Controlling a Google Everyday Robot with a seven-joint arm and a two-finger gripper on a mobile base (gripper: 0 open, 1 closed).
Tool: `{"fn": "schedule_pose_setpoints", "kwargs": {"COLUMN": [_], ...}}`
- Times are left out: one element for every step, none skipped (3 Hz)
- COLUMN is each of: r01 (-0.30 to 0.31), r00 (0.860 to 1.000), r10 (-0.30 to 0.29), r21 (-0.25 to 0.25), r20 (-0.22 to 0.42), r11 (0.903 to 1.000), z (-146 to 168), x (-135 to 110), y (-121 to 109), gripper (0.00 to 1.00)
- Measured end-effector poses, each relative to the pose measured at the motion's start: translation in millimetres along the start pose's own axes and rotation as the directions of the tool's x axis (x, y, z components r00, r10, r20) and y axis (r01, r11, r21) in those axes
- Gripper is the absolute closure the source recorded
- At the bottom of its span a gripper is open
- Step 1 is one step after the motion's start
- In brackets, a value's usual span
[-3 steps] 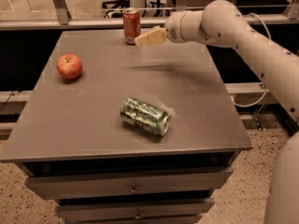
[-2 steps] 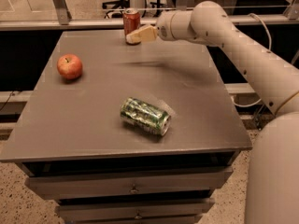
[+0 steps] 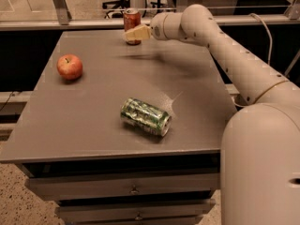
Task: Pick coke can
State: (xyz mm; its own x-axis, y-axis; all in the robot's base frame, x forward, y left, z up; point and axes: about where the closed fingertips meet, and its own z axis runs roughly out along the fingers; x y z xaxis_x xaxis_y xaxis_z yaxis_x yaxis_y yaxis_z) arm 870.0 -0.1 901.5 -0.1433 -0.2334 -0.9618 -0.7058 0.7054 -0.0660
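The coke can (image 3: pixel 131 18), red-orange with a silver top rim, stands upright at the far edge of the grey table (image 3: pixel 93 107), near the middle. My gripper (image 3: pixel 131 34) reaches in from the right on the white arm (image 3: pixel 220 36). It sits a little way in front of the can and covers the can's lower part. The can still rests on the table.
A red apple (image 3: pixel 70 67) sits at the left of the table. A dented green-and-silver can (image 3: pixel 146 116) lies on its side near the front middle. Drawers (image 3: pixel 131 189) are below the tabletop. A rail and glass panel run behind the far edge.
The arm has swung left, bringing the gripper from beside the can's right side to directly in front of its lower part. The can, the apple and the green can have not moved.
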Motion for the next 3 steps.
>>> {"fn": "schedule_pose_setpoints", "kwargs": {"r01": [-0.012,-0.023,-0.029], "r00": [1.000,1.000,1.000], "r10": [0.012,0.023,0.029], "r21": [0.021,0.023,0.012], "r20": [-0.007,0.001,0.012], "r11": [0.9997,0.9995,0.9995], "z": [19.5,30.3,45.9], "x": [6.9,6.7,3.5], "y": [-7.8,-9.6,-3.9], "gripper": [0.00,0.00,0.12]}}
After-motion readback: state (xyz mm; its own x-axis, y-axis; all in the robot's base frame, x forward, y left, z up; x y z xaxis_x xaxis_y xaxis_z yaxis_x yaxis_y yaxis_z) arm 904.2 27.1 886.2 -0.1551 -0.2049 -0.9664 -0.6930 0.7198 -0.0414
